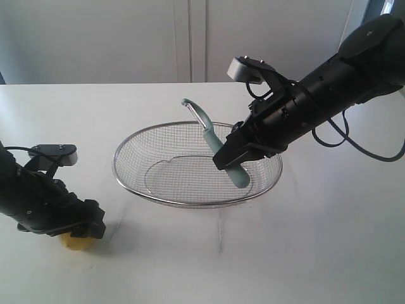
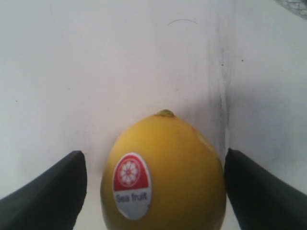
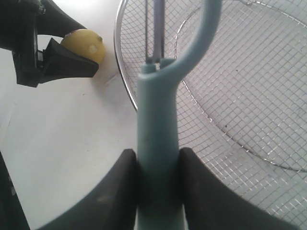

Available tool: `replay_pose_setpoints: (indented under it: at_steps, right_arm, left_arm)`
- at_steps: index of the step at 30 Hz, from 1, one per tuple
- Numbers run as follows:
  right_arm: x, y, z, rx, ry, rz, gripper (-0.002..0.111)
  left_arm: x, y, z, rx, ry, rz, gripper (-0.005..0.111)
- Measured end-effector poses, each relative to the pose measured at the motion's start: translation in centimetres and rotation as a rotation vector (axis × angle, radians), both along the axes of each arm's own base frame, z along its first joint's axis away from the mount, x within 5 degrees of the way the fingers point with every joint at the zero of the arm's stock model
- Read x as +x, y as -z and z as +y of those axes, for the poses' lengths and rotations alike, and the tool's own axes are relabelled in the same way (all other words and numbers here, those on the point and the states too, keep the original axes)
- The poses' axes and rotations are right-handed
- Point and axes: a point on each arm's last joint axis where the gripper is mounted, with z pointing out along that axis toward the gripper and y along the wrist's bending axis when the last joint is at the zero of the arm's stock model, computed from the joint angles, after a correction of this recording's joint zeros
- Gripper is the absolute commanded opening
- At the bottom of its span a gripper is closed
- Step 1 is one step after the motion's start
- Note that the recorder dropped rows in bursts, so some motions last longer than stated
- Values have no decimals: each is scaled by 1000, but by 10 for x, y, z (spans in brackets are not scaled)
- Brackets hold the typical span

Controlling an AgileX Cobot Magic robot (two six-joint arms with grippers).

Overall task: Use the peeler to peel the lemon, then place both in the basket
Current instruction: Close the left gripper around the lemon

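The white bench (image 1: 304, 253) is mostly bare. My left hand (image 2: 153, 158) is wide open around the lemon (image 1: 74, 242), lower left. My right hand (image 3: 157, 153) grips the peeler (image 1: 212, 139) above the basket (image 1: 190, 204), mid-frame. I think no peeling is done, and nothing is dropped in.

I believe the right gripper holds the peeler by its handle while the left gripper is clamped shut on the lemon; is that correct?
Not quite. The left gripper is open: in the left wrist view its fingers stand apart from the lemon, with a gap on each side. The right gripper does hold the peeler by its handle.
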Motion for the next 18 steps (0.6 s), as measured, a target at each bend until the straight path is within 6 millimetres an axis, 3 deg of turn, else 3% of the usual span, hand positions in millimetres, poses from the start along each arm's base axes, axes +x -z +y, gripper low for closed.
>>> replay_pose_setpoints:
  at_steps: [18]
  right_arm:
    - [0,0,0,0,0,0,0]
  left_arm:
    - [-1,0,-1,-1,6,13,80]
